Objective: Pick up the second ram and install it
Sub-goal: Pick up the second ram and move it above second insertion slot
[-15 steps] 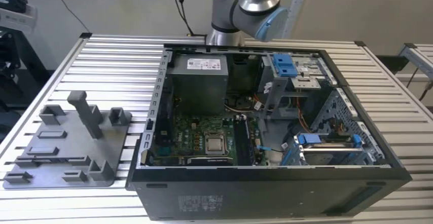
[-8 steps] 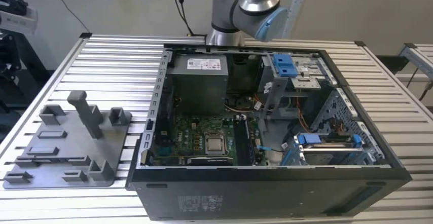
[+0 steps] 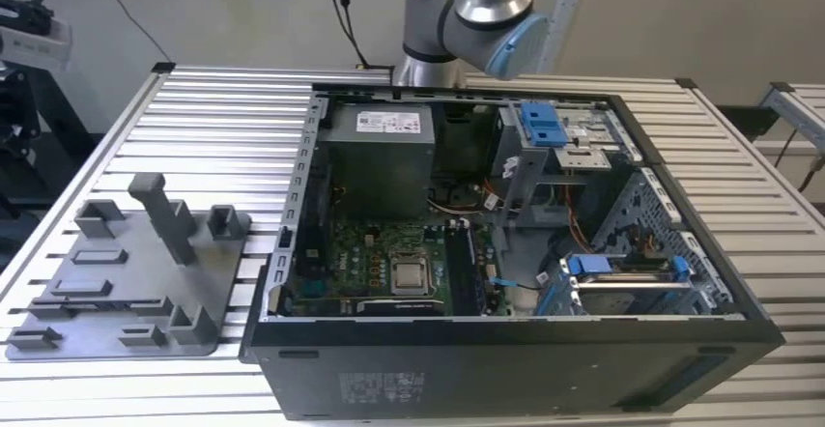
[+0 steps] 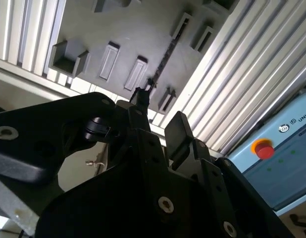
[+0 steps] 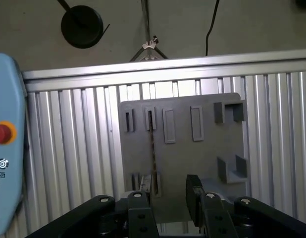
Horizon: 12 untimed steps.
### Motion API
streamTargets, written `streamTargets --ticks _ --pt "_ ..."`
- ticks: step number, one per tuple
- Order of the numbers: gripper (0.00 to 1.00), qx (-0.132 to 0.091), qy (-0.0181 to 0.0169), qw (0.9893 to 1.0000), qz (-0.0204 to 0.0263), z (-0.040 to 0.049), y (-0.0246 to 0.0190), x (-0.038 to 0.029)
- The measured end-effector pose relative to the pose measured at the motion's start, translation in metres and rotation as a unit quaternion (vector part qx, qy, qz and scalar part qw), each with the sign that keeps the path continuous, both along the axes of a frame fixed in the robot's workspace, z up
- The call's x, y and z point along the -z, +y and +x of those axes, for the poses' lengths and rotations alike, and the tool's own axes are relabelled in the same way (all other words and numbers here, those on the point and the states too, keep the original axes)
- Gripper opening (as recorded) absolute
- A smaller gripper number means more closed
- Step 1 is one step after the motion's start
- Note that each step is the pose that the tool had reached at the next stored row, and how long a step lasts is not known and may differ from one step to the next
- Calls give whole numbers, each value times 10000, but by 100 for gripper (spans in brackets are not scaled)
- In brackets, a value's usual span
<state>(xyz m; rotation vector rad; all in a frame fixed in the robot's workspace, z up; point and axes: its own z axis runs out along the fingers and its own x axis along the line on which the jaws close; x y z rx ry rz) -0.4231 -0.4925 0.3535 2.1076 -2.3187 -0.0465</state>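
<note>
The second ram (image 5: pixel 153 146) is a thin dark strip seen edge-on, standing in a slot of the grey plastic tray (image 5: pixel 202 158). It appears in both wrist views, and in the second wrist view the ram (image 4: pixel 165 57) runs across the tray (image 4: pixel 93 29). My gripper (image 5: pixel 168 196) hangs well above the tray, open, with nothing between its black fingers (image 5: pixel 194 191). The strip lines up close to one finger. In the second wrist view the gripper (image 4: pixel 160 106) points down at the tray. In the exterior view the tray (image 3: pixel 116 301) lies on the slatted table at the exterior view's left.
An open black computer case (image 3: pixel 516 350) with its green motherboard (image 3: pixel 386 263) lies in the middle of the slatted aluminium table (image 3: pixel 219 118). The arm's base and elbow (image 3: pixel 477 12) stand behind it. A blue control pendant (image 5: pixel 7 148) with a red button lies beside the table.
</note>
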Motion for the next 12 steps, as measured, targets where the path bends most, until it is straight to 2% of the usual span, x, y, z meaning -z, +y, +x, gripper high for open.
streamTargets --ticks 12 --pt "42 1 0 10000 0 -17 0 42"
